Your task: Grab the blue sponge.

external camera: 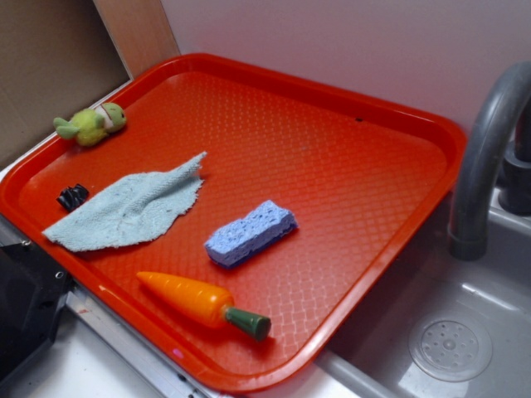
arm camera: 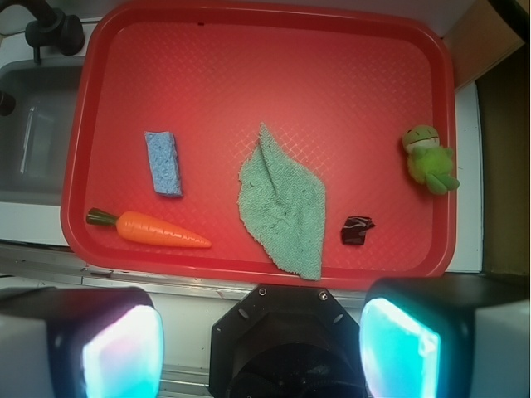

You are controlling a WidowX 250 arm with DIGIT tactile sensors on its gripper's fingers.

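The blue sponge (external camera: 250, 233) is a small periwinkle foam block lying flat near the middle front of the red tray (external camera: 357, 133). In the wrist view the sponge (arm camera: 163, 163) lies at the tray's left, above the carrot. My gripper (arm camera: 261, 352) is open, its two cyan-lit pads (arm camera: 124, 352) far apart at the bottom of the wrist view, high above and outside the tray's near edge (arm camera: 249, 272). Nothing is between the jaws. The gripper does not show in the exterior view.
An orange toy carrot (external camera: 202, 302) lies in front of the sponge. A pale blue-grey cloth (external camera: 131, 209), a small black clip (external camera: 72, 196) and a green plush toy (external camera: 91, 124) are on the tray's left. A grey faucet (external camera: 485, 149) and sink (external camera: 452, 344) stand right.
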